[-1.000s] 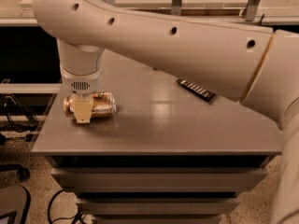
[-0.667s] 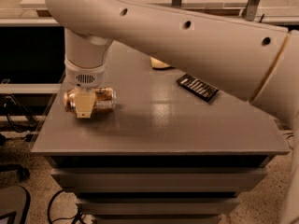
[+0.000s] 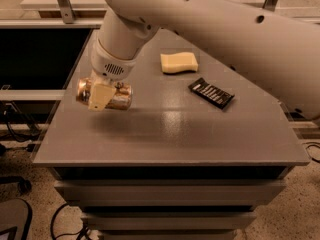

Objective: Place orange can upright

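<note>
The orange can (image 3: 118,97) is a shiny copper drink can lying on its side, held above the left part of the grey table (image 3: 170,134). My gripper (image 3: 101,95) hangs from the big white arm and is shut on the can around its middle. One pale finger (image 3: 99,97) covers the front of the can. The can's shadow falls on the table below and to the right of it.
A pale yellow sponge block (image 3: 178,62) lies at the back middle of the table. A flat black ribbed rectangle (image 3: 211,92) lies to its right. The table's left edge is just left of the can. Drawers run below the tabletop.
The gripper has lifted the can off the table and the arm has swung up and back, so the sponge now shows.
</note>
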Tool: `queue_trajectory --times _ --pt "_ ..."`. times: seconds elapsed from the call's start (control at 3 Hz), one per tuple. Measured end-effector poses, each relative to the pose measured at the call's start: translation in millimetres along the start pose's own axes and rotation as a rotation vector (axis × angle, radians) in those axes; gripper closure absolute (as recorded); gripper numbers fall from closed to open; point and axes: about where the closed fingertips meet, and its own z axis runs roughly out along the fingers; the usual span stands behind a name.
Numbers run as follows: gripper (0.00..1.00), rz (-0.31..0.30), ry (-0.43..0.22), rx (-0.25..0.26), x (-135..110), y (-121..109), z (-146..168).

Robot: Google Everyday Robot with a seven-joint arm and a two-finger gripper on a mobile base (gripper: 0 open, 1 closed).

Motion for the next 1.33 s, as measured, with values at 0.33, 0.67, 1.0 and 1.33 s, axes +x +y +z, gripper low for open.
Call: queue_trajectory --times 0.33,0.67,1.0,1.33 --pt "1.0 0.054 -0.09 0.04 15.9 -8.9 -15.7" --pt "1.0 0.114 -0.162 0.076 36.0 -15.4 -28.7" --pt "1.0 0.173 -0.232 0.111 56.9 -20.5 -39.5" --pt "1.0 0.231 -0.307 0.146 76.2 -23.7 -48.8"
